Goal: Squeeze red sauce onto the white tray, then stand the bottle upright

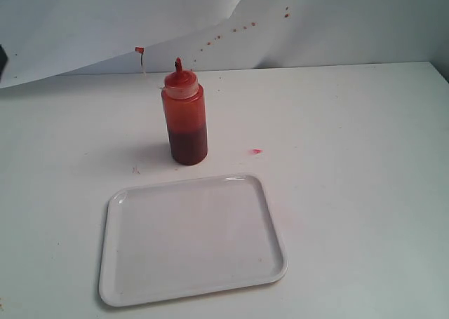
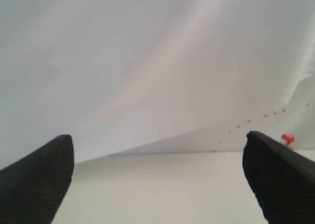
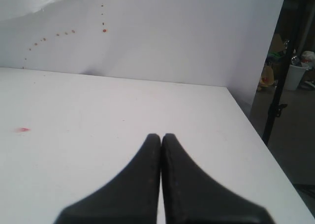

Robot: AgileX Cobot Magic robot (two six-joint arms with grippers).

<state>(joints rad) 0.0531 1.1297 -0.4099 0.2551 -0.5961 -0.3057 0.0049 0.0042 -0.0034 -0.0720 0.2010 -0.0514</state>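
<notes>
Translucent orange-red plastic squeeze bottle (image 1: 185,119) upright on white desk (image 1: 351,158), red cap and pointed nozzle on top, dark red sauce (image 1: 188,148) in lower part. Flat white rectangular plastic tray (image 1: 189,238) near bottle, camera side, not touching. Left end effector (image 2: 160,145): fingers wide apart. Right end effector (image 3: 161,138): fingers pressed together.

White matte surface (image 1: 365,123) under soft even light, with one small pink smear (image 1: 256,151). Behind it a creased white backdrop sheet (image 1: 337,24) dotted with a trail of red specks (image 1: 231,31). Off the surface's side in the right wrist view, a black pole (image 3: 281,86), grey floor (image 3: 295,150) and blurred clutter (image 3: 295,69)
</notes>
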